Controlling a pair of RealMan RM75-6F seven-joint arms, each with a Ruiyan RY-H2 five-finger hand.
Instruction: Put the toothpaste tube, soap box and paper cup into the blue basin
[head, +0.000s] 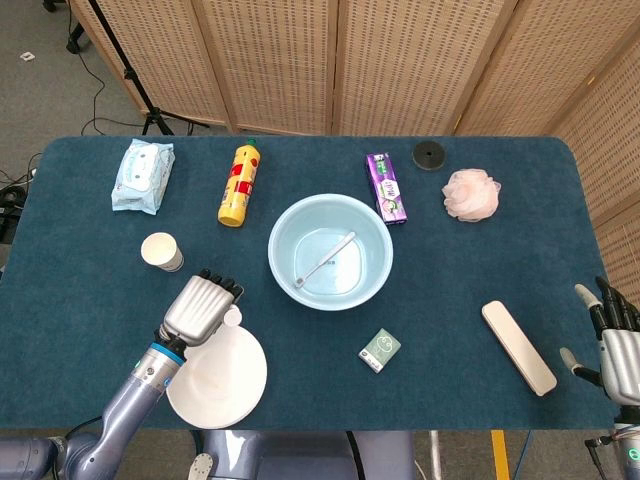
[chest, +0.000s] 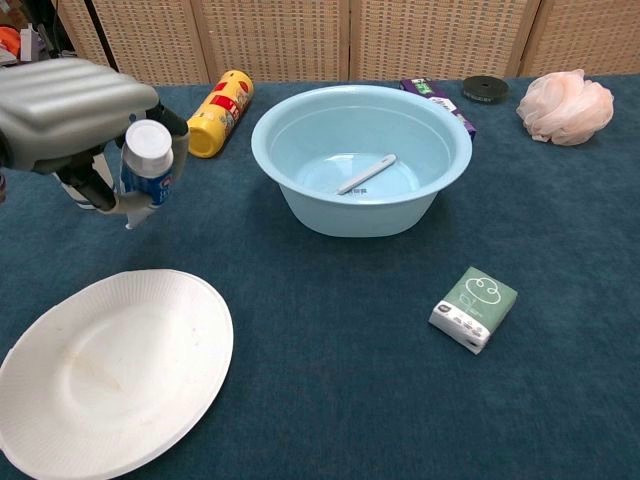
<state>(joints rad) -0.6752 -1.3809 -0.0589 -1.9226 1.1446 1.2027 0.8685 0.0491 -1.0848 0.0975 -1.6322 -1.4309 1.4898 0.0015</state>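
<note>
**Toothpaste in hand, basin waiting**

Toothpaste tube (chest: 146, 166) is up off the table, gripped in the left hand (chest: 75, 112), its white cap pointing toward the chest camera. The hand hangs to the left of the blue basin (head: 372, 232), above the far edge of one white paper plate (chest: 110, 385) that lies flat on the cloth.

The basin sits mid-table with a single pale stick-like item (chest: 366, 173) lying on its bottom. One soap box (chest: 473, 308), green and white, lies on the near side of the basin, slightly to its right, well apart from it. One paper cup (head: 162, 251) stands upright to the basin's left, just beyond the left hand.

Beyond the basin lie one yellow bottle (head: 239, 184) on its side and one purple box (head: 386, 187) close to the rim. Further left of the basin is one pack of wipes (head: 142, 175); to its right, one pink bath sponge (head: 470, 194), one black disc (head: 429, 155) and one cream case (head: 518, 346).

The right hand (head: 616, 341) shows at the table's near right corner, far from the basin, fingers spread and holding nothing.
</note>
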